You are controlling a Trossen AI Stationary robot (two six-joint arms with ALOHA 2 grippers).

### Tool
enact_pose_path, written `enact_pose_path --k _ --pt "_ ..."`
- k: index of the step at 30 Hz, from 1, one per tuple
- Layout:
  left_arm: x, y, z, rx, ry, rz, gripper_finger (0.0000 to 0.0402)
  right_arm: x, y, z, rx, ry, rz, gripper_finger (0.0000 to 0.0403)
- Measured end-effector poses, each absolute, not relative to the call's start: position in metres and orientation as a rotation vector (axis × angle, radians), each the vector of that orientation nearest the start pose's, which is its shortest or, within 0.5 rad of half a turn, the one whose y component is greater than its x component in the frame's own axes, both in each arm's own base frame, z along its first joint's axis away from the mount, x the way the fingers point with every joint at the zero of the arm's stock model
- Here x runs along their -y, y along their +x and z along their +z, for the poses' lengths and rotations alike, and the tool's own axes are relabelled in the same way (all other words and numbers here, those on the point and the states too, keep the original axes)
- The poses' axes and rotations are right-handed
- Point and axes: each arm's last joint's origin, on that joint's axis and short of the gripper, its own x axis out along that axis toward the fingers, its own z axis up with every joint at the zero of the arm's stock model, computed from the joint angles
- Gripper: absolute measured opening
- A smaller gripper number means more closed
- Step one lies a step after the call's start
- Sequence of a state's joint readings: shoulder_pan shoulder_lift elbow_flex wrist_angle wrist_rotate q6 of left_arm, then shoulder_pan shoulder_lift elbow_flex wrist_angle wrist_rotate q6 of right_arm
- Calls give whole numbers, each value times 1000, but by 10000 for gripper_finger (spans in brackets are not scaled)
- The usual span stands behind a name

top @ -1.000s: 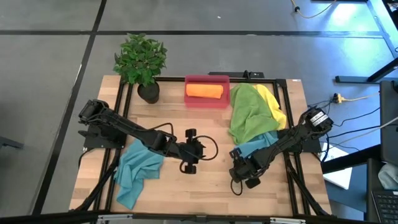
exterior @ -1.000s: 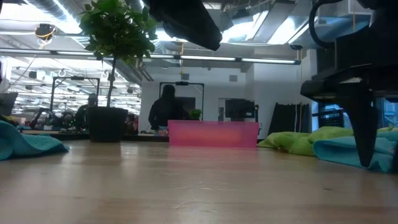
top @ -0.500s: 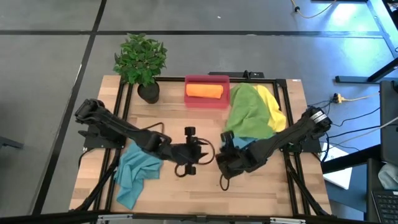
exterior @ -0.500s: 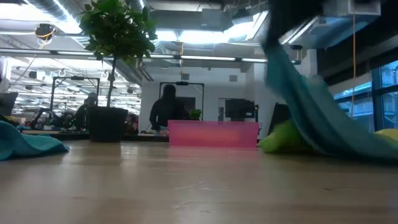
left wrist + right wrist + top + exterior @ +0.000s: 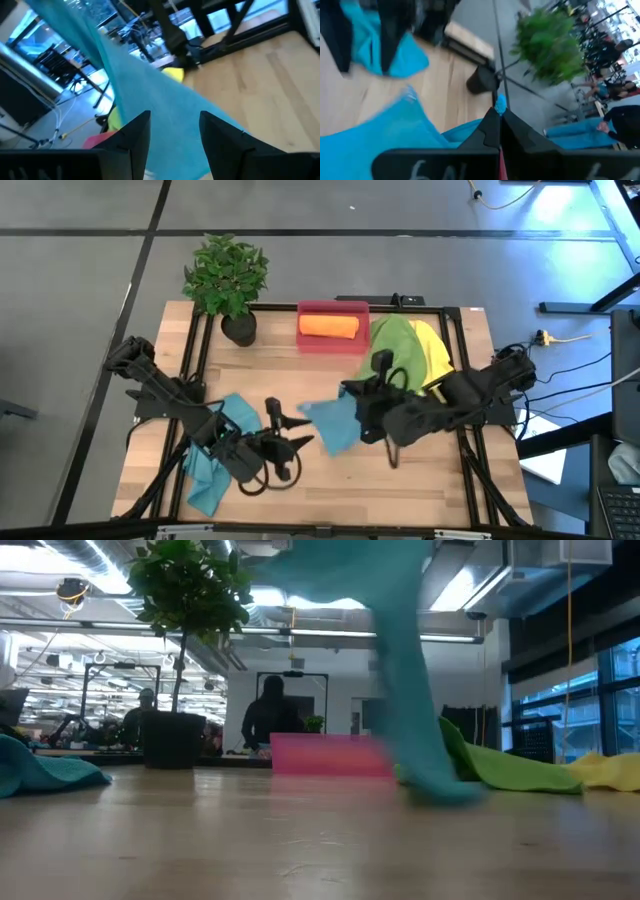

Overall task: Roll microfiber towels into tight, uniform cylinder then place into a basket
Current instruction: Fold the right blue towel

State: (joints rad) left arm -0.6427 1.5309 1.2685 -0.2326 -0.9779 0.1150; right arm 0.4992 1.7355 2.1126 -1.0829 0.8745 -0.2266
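Note:
My right gripper (image 5: 352,402) is raised high over the table's middle, shut on a teal towel (image 5: 330,427) that hangs below it (image 5: 405,670). My left gripper (image 5: 287,442) stands open just left of that towel, which shows beyond its two fingers (image 5: 150,95); I cannot tell whether they touch it. A second teal towel (image 5: 212,458) lies crumpled at the near left. Green (image 5: 395,345) and yellow (image 5: 436,345) towels lie heaped at the far right. The red-pink basket (image 5: 333,343) at the far middle holds a rolled orange towel (image 5: 328,326). My right gripper pinches a small bit of the teal towel's edge (image 5: 500,102) between its two shut fingertips. The fingers slant downward, coming from the table's right. The towel hangs below them in a long drape, and its lower end (image 5: 440,792) hangs just clear of the table in front of the green towel.
A potted plant (image 5: 226,275) stands at the far left corner next to the basket. Bare wood lies along the near edge (image 5: 400,490). A person (image 5: 268,715) stands in the room beyond the table.
My right gripper has risen steeply from the near right and moved toward the table's middle, tipping up. It has drawn the teal towel off the table from beside the green one; the towel now hangs. My left gripper has drawn back toward the near-left and turned toward the towel.

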Motion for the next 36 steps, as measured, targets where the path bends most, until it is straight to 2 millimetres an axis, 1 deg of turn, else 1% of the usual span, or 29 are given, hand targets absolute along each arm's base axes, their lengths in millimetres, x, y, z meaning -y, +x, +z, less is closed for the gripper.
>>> enact_pose_path --k 2,4,6,8,10,13,15,19,21,24,27,31,34,36 --pt "176 281 321 -349 451 325 156 -138 300 469 -548 -643 -303 2" --pt "171 279 321 -332 429 334 156 -136 296 480 -517 -624 -308 2" --pt "169 275 323 -307 392 328 156 -134 293 487 -496 -607 -312 1" --pt "166 272 324 -301 359 311 156 -132 293 490 -489 -601 -319 1" --pt "164 273 324 -296 335 326 156 -130 294 490 -493 -609 -322 1" --pt "160 273 322 -300 370 419 156 -129 297 486 -505 -622 -320 2" --pt "157 274 323 -304 375 439 156 -129 299 482 -517 -627 -312 2" --pt "148 282 317 -325 342 361 156 -131 303 474 -538 -643 -303 3" --pt "141 287 310 -326 314 316 156 -132 304 471 -541 -644 -302 3" --pt "127 296 296 -294 242 225 157 -132 305 470 -542 -644 -303 3" --pt "112 303 287 -252 182 183 158 -132 305 471 -537 -638 -304 4" --pt "102 310 280 -244 82 60 180 -132 306 471 -530 -633 -305 4" --pt "102 315 272 -270 77 55 203 -131 307 471 -532 -633 -309 4" --pt "101 317 270 -268 84 75 216 -130 307 472 -531 -631 -311 4"
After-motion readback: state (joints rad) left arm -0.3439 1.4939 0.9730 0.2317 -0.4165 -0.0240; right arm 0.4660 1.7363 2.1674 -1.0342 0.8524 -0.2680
